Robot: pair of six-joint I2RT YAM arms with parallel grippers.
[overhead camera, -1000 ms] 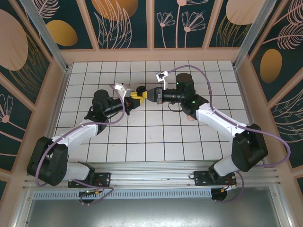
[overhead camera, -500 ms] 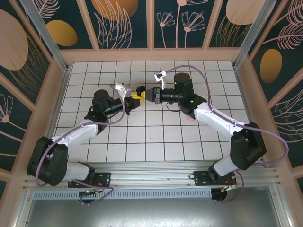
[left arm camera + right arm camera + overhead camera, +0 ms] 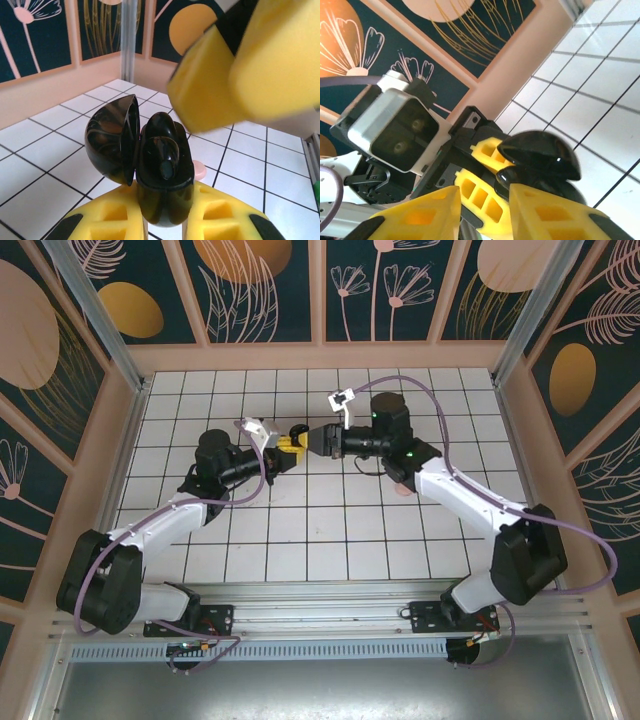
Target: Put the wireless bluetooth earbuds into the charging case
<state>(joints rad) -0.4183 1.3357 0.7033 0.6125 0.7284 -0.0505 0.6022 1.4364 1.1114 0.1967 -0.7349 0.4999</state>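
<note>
My left gripper [image 3: 162, 212] is shut on the lower half of a glossy black charging case [image 3: 162, 175], held above the tiles with its lid [image 3: 111, 137] swung open to the left. A black earbud [image 3: 167, 157] sits in the case's well. In the top view the left gripper [image 3: 286, 446] and right gripper [image 3: 311, 440] meet tip to tip at the case [image 3: 298, 429]. My right gripper [image 3: 485, 200] stands open just in front of the case [image 3: 540, 155], nothing between its yellow fingers [image 3: 555, 215]. One of those fingers [image 3: 250, 65] hangs above the case in the left wrist view.
A pale pink rounded object [image 3: 199, 171] lies on the white tiled floor [image 3: 300, 530] behind the case, and a pink object [image 3: 403, 488] sits under the right forearm. Low peach walls [image 3: 320, 356] ring the floor. A cable [image 3: 430, 410] loops over the right arm.
The right gripper's jaws have parted from shut to open at the case. The left gripper has held still with the case.
</note>
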